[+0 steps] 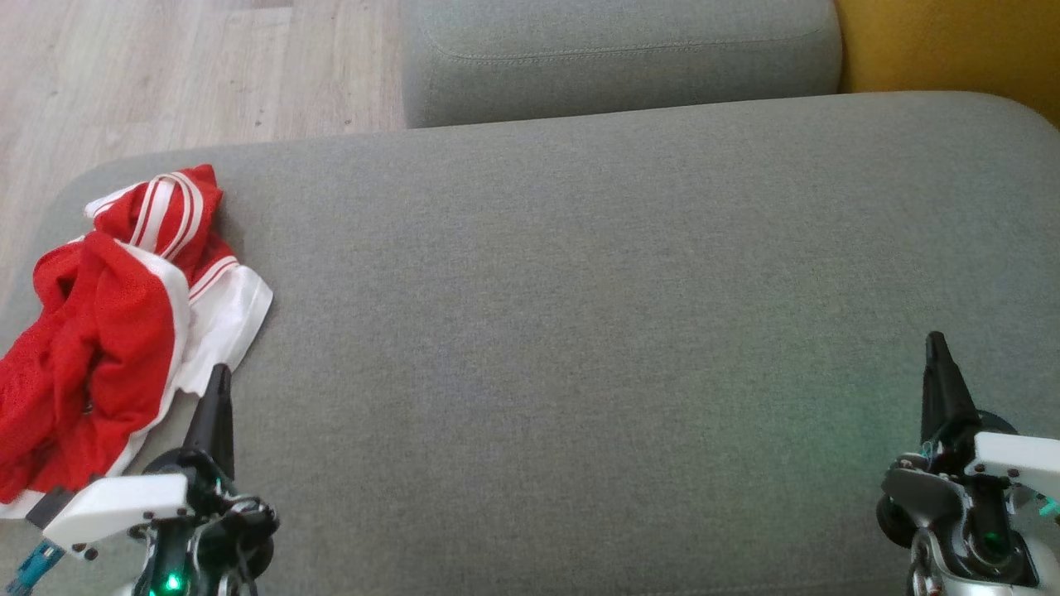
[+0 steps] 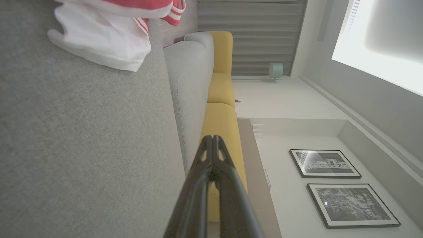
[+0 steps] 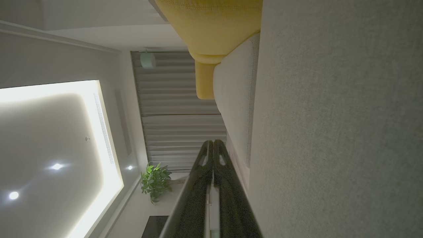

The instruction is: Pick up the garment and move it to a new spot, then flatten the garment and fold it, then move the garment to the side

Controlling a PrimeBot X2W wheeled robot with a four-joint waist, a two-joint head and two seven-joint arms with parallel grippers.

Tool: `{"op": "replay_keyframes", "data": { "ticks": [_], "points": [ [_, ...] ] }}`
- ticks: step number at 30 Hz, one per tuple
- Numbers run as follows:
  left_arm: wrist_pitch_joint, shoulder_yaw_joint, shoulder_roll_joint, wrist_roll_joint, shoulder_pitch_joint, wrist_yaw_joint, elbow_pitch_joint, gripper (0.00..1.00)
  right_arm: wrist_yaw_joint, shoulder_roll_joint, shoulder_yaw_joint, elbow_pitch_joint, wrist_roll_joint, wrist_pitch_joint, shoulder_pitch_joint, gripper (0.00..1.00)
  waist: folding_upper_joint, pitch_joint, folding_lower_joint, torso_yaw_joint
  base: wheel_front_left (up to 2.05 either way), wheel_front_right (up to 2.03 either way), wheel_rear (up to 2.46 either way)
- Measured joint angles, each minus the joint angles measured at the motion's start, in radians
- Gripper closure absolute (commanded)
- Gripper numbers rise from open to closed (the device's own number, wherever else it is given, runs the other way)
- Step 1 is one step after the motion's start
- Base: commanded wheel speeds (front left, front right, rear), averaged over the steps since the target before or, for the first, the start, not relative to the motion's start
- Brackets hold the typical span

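Observation:
A red mesh garment [image 1: 108, 331] with white panels and striped trim lies crumpled at the left end of the grey cushion [image 1: 580, 290]. My left gripper [image 1: 219, 372] is shut and empty, its tip just beside the garment's white hem. The left wrist view has that white hem [image 2: 102, 43] at its top left, ahead of the shut left gripper [image 2: 213, 137]. At the lower right of the head view, my right gripper [image 1: 936, 339] hovers shut and empty over bare cushion, far from the garment. In its own wrist view the right gripper [image 3: 213, 142] has its fingers pressed together.
A second grey cushion [image 1: 621, 58] sits behind, with a yellow cushion [image 1: 952, 45] at the far right. Wooden floor [image 1: 166, 74] lies beyond the cushion's rounded left edge. The wrist views show curtains, a potted plant [image 3: 155, 181] and framed pictures [image 2: 325, 163].

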Motion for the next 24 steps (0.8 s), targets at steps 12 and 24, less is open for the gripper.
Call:
{"op": "replay_keyframes", "data": {
  "ticks": [12, 24],
  "points": [
    [-0.012, -0.004, -0.013, 0.000, 0.058, 0.002, 0.053, 0.00, 0.000, 0.005, 0.010, 0.054, 0.000, -0.005, 0.042, 0.00, 0.0000, 0.000, 0.0000, 0.001, 0.00, 0.00, 0.00],
    [-0.047, -0.011, -0.013, 0.000, 0.044, 0.002, 0.037, 0.00, 0.000, 0.005, 0.052, 0.022, 0.000, -0.019, 0.037, 0.00, 0.0000, 0.000, 0.0000, 0.002, 0.00, 0.00, 0.00]
  ]
}}
